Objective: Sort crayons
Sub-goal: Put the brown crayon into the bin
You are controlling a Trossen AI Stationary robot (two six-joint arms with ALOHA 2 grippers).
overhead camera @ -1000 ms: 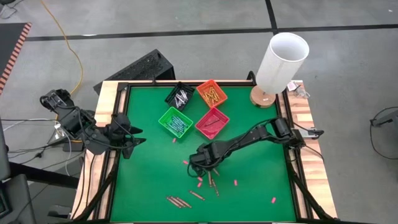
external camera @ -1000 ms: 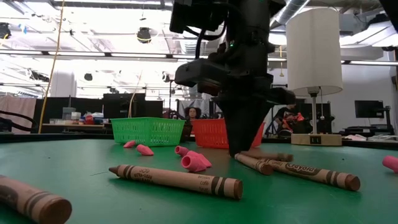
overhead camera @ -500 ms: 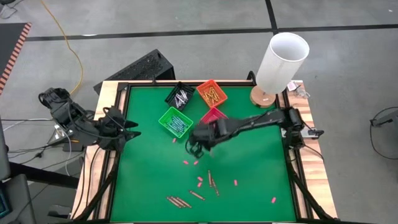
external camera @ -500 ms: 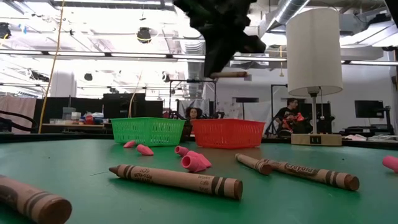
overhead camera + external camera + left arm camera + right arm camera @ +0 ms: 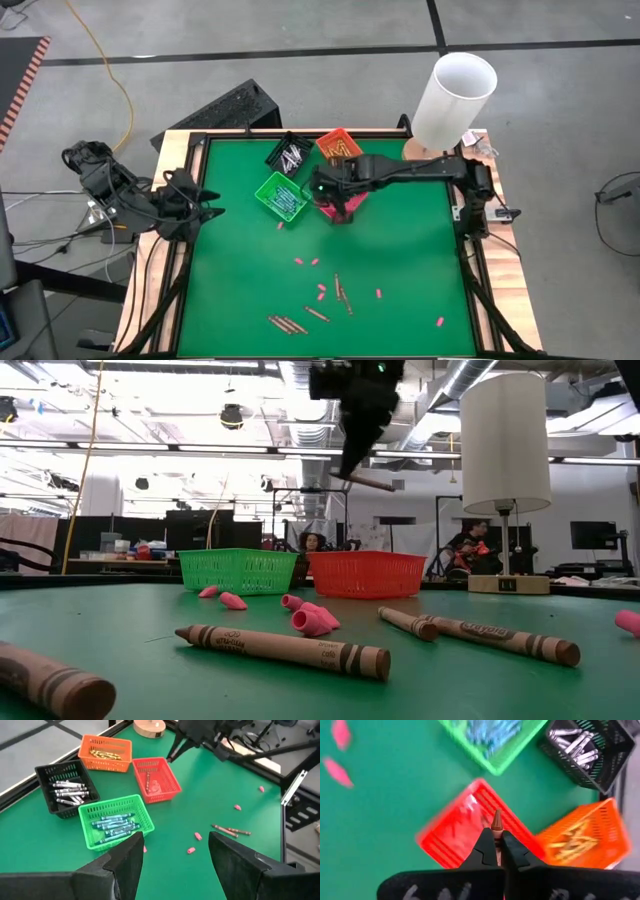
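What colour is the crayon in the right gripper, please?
Brown; the crayon shows best in the right wrist view.

Right arm stretched from 3 o'clock edge toward table centre, slightly to 12 o'clock, wrist raised well above surface. Right gripper pointing down, fingers pinched together on a crayon, tip protruding past fingertips. Left arm parked at 9 o'clock edge, left gripper aimed toward centre, fingers half open, holding nothing.
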